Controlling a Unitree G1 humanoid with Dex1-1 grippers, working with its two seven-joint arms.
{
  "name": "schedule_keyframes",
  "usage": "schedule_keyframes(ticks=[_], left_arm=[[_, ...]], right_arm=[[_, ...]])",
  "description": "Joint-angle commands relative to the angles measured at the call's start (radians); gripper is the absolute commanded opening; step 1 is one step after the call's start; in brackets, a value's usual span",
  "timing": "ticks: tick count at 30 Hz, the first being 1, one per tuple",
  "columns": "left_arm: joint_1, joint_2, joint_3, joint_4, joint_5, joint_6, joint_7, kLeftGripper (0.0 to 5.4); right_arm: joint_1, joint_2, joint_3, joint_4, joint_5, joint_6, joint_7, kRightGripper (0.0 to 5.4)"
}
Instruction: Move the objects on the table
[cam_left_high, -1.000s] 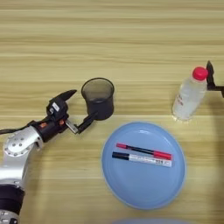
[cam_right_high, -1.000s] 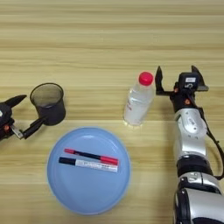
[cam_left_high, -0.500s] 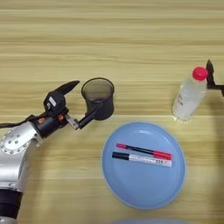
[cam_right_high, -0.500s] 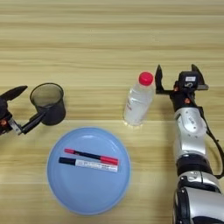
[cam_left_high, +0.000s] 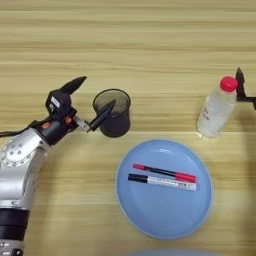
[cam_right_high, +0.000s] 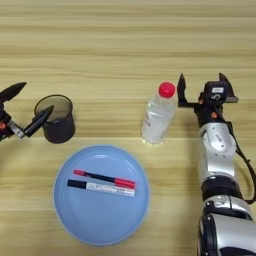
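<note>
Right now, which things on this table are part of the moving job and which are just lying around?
Part of the job:
dark cup, with the open left tool at its rim
bottle with red cap, open right tool beside it
blue plate
two markers on the plate

Just lying about:
nothing else visible

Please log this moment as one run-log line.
left gripper: open, at dark cup | right gripper: open, beside bottle | two markers: on blue plate
</note>
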Motion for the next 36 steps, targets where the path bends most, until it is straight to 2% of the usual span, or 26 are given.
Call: schedule_keyframes(ticks=[1, 4, 6, 8, 12, 18, 22, 25, 30, 36], left_arm=[[-0.058, -0.035, 0.020, -0.005, -0.002, 0.028, 0.077, 5.38], [-0.103, -0.067, 0.029, 0.021, 0.013, 0.025, 0.146, 5.38], [-0.147, -0.083, 0.044, 0.069, 0.048, 0.008, 0.217, 5.38], [-0.203, -0.099, 0.080, 0.140, 0.059, 0.017, 0.309, 5.38], [-0.281, -0.103, 0.124, 0.298, 0.116, -0.055, 0.433, 5.38], [-0.357, -0.094, 0.144, 0.504, 0.186, -0.194, 0.524, 5.38], [-0.387, -0.085, 0.131, 0.629, 0.237, -0.282, 0.540, 5.38], [-0.401, -0.085, 0.130, 0.696, 0.251, -0.323, 0.545, 5.38], [-0.400, -0.088, 0.126, 0.729, 0.253, -0.357, 0.534, 5.38], [-0.346, -0.079, 0.107, 0.698, 0.246, -0.393, 0.474, 5.38]], right_arm=[[-0.016, 0.001, 0.000, 0.007, -0.002, -0.005, -0.004, 5.40], [-0.014, 0.003, 0.000, 0.006, -0.002, -0.005, -0.005, 5.40], [-0.013, 0.003, 0.000, 0.007, -0.002, -0.005, -0.005, 5.40], [-0.013, 0.004, 0.000, 0.007, -0.002, -0.006, -0.006, 5.40], [-0.013, 0.003, -0.001, 0.007, -0.003, -0.007, -0.007, 5.40], [-0.014, 0.003, -0.001, 0.007, -0.002, -0.007, -0.005, 5.40], [-0.014, 0.003, 0.001, 0.004, -0.003, -0.007, -0.006, 5.40], [-0.016, 0.001, 0.005, -0.003, -0.009, -0.007, -0.007, 5.40], [-0.018, 0.000, 0.005, -0.007, -0.008, -0.005, -0.007, 5.40], [-0.018, 0.001, 0.010, -0.026, -0.014, -0.005, -0.011, 5.40]])
